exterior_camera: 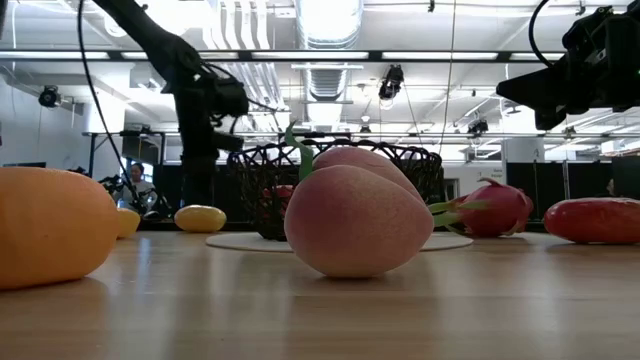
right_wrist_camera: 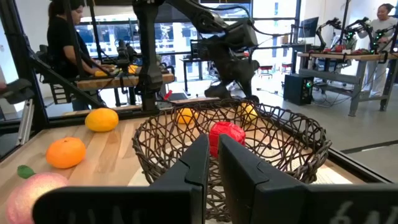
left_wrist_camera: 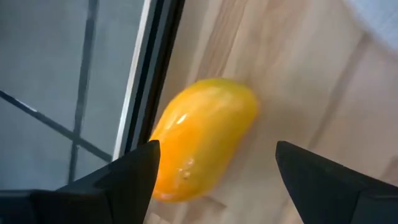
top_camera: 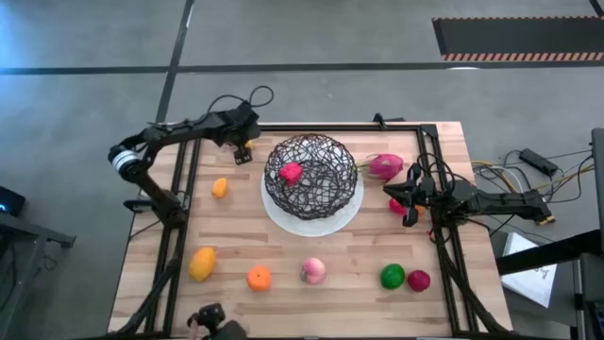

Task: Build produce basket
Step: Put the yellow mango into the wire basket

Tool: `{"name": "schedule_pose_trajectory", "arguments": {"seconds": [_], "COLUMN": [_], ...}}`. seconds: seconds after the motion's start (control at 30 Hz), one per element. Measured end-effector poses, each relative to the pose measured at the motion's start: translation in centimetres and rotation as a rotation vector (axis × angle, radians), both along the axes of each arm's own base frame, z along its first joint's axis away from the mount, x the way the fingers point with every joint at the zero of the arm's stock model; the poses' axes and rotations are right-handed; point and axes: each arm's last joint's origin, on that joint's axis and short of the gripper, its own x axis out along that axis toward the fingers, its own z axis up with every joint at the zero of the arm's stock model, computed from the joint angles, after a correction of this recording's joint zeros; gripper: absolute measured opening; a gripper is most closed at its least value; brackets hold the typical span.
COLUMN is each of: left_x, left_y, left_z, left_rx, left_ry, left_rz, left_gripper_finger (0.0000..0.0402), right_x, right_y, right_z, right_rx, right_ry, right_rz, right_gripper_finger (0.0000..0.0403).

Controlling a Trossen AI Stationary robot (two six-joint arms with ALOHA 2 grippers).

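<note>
High view: the black wire basket point(top_camera: 311, 176) sits on a white plate point(top_camera: 283, 221) near the bench's point(top_camera: 311, 302) far edge, a red fruit point(top_camera: 291, 172) inside. The left gripper point(top_camera: 243, 151) hovers by the far-left corner, jaws apart over a yellow mango point(left_wrist_camera: 202, 140). The right gripper point(top_camera: 408, 200) hangs beside the basket, jaws together, empty.

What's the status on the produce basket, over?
Left claw open, over a yellow fruit near the table's far edge. Right claw shut, empty, beside the basket. One red fruit in the basket. Nothing blocking.
</note>
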Motion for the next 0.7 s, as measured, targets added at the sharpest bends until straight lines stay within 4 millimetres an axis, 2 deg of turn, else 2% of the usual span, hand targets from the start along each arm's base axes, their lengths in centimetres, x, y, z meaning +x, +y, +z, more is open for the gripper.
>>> {"name": "schedule_pose_trajectory", "arguments": {"seconds": [0.17, 0.4, 0.53, 0.67, 0.7], "left_x": [-0.1, 0.1, 0.5, 0.7, 0.7], "left_y": [1.6, 2.5, 2.4, 1.2, 0.7], "left_z": [-2.0, -5.1, -5.6, -5.0, -4.7], "left_rx": [-0.005, -0.022, -0.026, -0.038, -0.05], "left_ry": [0.077, 0.211, 0.23, 0.213, 0.211], "left_rz": [-0.033, -0.049, -0.045, -0.023, -0.017], "left_gripper_finger": [0.0302, 0.0301, 0.0276, 0.0226, 0.0225], "right_x": [0.0, 0.0, 0.0, 0.0, 0.0], "right_y": [0.0, 0.0, 0.0, 0.0, 0.0], "right_z": [0.0, 0.0, 0.0, 0.0, 0.0], "right_rx": [0.0, 0.0, 0.0, 0.0, 0.0], "right_ry": [0.0, 0.0, 0.0, 0.0, 0.0], "right_rz": [0.0, 0.0, 0.0, 0.0, -0.001], "right_gripper_finger": [0.0028, 0.0028, 0.0028, 0.0028, 0.0028]}}
